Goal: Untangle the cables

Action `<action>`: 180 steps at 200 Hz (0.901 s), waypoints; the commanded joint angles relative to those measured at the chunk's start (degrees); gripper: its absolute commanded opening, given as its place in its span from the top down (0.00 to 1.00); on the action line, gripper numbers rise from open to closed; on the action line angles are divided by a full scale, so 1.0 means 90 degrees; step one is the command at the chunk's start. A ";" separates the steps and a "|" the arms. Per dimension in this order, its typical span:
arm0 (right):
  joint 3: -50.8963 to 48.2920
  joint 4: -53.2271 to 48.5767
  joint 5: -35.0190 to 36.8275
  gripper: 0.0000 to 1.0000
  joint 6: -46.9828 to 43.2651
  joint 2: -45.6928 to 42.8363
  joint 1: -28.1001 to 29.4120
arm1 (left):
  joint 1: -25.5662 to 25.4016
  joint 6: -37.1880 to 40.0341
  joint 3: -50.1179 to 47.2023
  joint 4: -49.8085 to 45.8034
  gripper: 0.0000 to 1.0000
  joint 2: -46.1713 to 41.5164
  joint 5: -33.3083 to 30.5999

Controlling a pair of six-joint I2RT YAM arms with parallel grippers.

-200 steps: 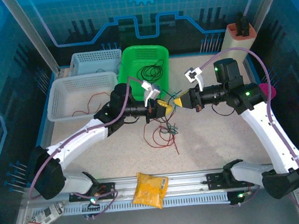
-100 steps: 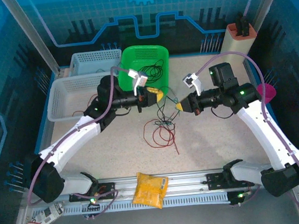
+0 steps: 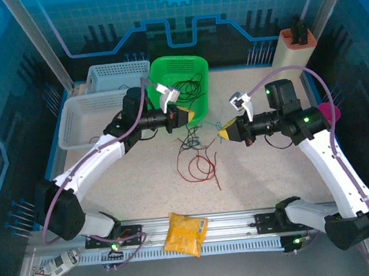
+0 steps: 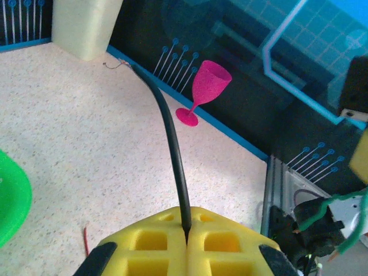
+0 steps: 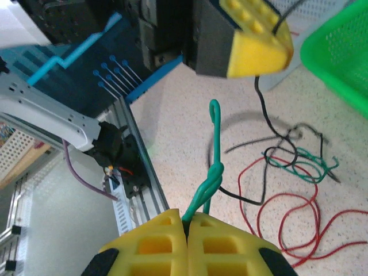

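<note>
The cables (image 3: 198, 157) lie as a loose tangle of red, green and black wire at mid-table. My left gripper (image 3: 196, 116) hovers by the green basket, shut on a black cable (image 4: 172, 144) that runs out from between its yellow pads (image 4: 155, 241). My right gripper (image 3: 225, 132) faces it from the right, shut on a knotted green cable (image 5: 210, 175). In the right wrist view the left gripper (image 5: 259, 49) hangs above, its black cable (image 5: 261, 100) dropping into the tangle, where red loops (image 5: 287, 213) lie on the table.
A green basket (image 3: 159, 75) at the back holds black wire. Two white baskets (image 3: 72, 115) (image 3: 101, 73) stand to its left, the nearer one holding red wire. A pink goblet (image 3: 329, 111) and a beige block (image 3: 296, 47) are at the right. A yellow bag (image 3: 185, 233) lies on the front rail.
The two grippers have drawn apart, the left back toward the green basket and the right slightly toward the front. No wire is stretched between them.
</note>
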 commanded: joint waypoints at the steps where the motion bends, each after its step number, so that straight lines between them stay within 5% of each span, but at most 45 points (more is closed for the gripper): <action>1: -0.0077 0.0366 -0.0323 1.00 0.0261 -0.0053 -0.0172 | 0.0011 0.0299 -0.0018 -0.0424 0.77 0.0049 -0.0280; 10: -0.0049 0.0384 -0.0307 1.00 0.0322 -0.0037 -0.0204 | 0.0008 0.0317 -0.0052 -0.0436 0.58 0.0000 -0.0353; 22: 0.0013 0.0343 -0.0242 1.00 0.0371 -0.0005 -0.0234 | 0.0013 0.0398 -0.0068 -0.0485 0.48 -0.0119 -0.0431; 97: -0.0064 0.0630 -0.0222 1.00 0.0727 -0.0041 -0.0388 | 0.0124 0.0829 -0.0166 -0.1126 0.29 -0.1159 -0.0435; 161: -0.0530 0.1241 -0.1210 1.00 0.0558 -0.0117 -0.0315 | 0.0368 0.0506 -0.0003 -0.0828 0.26 -0.1194 0.2730; 180: -0.0527 0.1243 -0.1431 1.00 0.0417 -0.0072 -0.0239 | 0.0286 0.0239 0.0097 -0.0506 0.27 -0.1049 0.3059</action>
